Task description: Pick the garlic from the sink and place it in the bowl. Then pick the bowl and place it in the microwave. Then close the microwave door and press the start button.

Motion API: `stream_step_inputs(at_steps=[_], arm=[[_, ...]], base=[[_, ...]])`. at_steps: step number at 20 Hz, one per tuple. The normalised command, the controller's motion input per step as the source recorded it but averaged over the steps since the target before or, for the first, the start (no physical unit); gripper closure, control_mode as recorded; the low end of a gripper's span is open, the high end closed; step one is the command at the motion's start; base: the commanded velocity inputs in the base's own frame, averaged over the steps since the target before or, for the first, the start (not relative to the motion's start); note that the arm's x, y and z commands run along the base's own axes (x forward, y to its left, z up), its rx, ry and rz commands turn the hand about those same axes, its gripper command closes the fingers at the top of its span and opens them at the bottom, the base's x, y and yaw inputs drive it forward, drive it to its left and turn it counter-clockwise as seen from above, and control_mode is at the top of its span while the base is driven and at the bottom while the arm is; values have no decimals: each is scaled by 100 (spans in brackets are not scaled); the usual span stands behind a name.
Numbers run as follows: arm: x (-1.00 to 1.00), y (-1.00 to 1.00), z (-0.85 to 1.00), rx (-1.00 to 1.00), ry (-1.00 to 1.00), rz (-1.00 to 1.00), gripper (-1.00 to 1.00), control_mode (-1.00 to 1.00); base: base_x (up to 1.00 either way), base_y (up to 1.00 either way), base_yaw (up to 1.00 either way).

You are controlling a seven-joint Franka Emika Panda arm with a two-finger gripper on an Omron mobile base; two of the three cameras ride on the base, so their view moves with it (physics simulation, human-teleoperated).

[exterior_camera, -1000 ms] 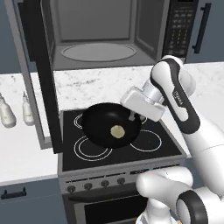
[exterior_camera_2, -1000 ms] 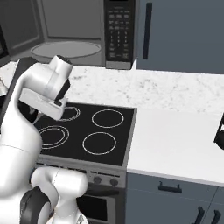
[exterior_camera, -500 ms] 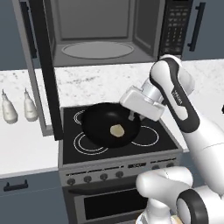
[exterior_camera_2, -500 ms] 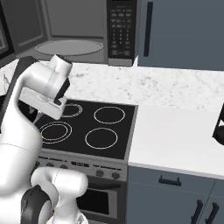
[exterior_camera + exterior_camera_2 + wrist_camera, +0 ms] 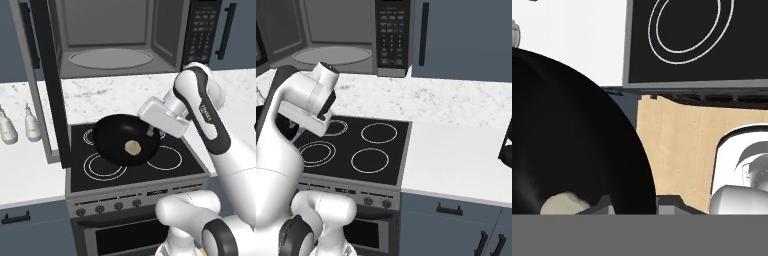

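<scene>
Bowl lifted slightly higher over the stove than before, my gripper pinching its rim, garlic lying inside beside my fingertips.

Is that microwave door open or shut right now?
Open. The microwave door is swung out leftward, leaving the microwave interior and its turntable exposed, above the bowl carrying the garlic.

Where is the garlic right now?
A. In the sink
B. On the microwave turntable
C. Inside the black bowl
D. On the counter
C: the garlic lies inside the bowl, which the end effector grips by its rim above the stove.
</scene>
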Motion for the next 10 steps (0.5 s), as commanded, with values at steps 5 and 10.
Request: stream_step_inputs(at_steps=[5,10], arm=[[50,-13,87,3,-6,-34,100,-100],[83,3,67,0,0,-60,100,-100]], base=[[0,0,0],[0,0,0]])
